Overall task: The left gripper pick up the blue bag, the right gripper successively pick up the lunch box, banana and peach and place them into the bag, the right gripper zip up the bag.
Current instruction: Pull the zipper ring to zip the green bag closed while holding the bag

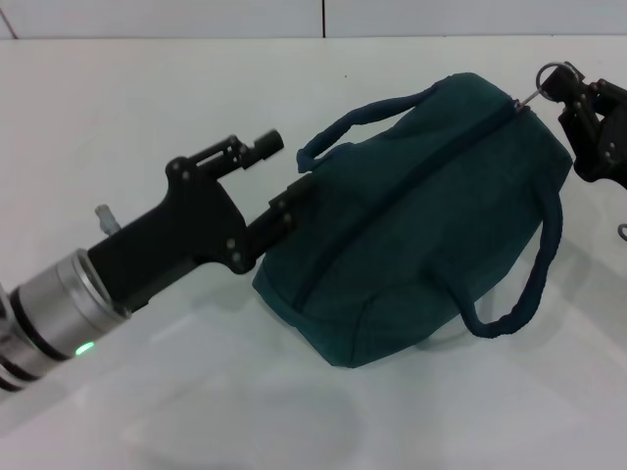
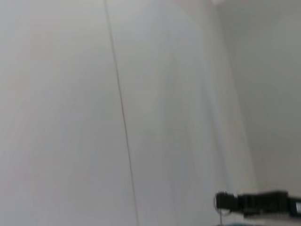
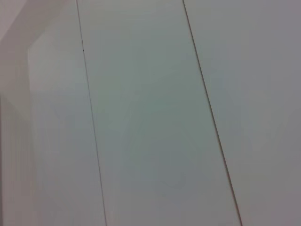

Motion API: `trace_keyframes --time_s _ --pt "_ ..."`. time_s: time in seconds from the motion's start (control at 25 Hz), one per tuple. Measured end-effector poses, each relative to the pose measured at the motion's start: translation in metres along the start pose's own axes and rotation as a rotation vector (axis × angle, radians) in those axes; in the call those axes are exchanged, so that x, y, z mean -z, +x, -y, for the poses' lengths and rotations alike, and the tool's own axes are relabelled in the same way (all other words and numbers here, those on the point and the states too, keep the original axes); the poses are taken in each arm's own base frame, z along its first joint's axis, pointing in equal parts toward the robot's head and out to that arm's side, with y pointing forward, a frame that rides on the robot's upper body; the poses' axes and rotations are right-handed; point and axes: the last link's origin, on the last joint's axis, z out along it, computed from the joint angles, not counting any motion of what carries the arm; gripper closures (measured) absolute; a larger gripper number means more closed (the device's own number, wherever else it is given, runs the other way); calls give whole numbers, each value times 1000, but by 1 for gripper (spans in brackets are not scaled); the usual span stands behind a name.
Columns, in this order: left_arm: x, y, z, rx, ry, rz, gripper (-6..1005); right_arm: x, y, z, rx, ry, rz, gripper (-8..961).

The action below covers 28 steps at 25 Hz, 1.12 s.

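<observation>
The blue bag (image 1: 421, 215) lies on the white table (image 1: 147, 98), its zip line closed along the top and both handles loose. My left gripper (image 1: 289, 171) is at the bag's left end with its fingers apart; the lower finger (image 1: 286, 208) touches the fabric and the upper one is clear of it. My right gripper (image 1: 566, 86) is at the bag's far right end, shut on the metal ring of the zip pull (image 1: 549, 76). The lunch box, banana and peach are out of view. The right gripper shows far off in the left wrist view (image 2: 254, 203).
A small grey connector sticks out from the left arm. The wall (image 1: 294, 18) runs along the table's back edge. The right wrist view shows only pale wall panels (image 3: 150, 113).
</observation>
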Motion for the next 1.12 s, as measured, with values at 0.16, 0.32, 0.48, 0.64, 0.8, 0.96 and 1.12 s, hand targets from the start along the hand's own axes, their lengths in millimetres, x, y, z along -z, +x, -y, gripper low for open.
trace_keyframes --time_s 0.16,0.32,0.48,0.64,0.8,0.96,1.12 --pt "-8 10 9 103 -54 -16 623 1 1 -2 -3 -8 -4 948" --pt "-27 19 19 211 -142 7 475 5 2 -2 -7 1 -9 947" --pt "-48 26 27 286 -219 52 308 7 2 -2 -6 5 -7 946" --pt "-88 33 40 373 -316 222 185 6 2 -2 -3 5 -7 946" --pt "-117 41 46 425 -351 312 195 5 2 -2 1 2 -7 945" --pt "-139 43 51 462 -347 382 205 4 2 -2 3 -1 -6 944" --pt "-151 35 52 468 -316 455 271 4 2 -2 4 -4 -6 944"
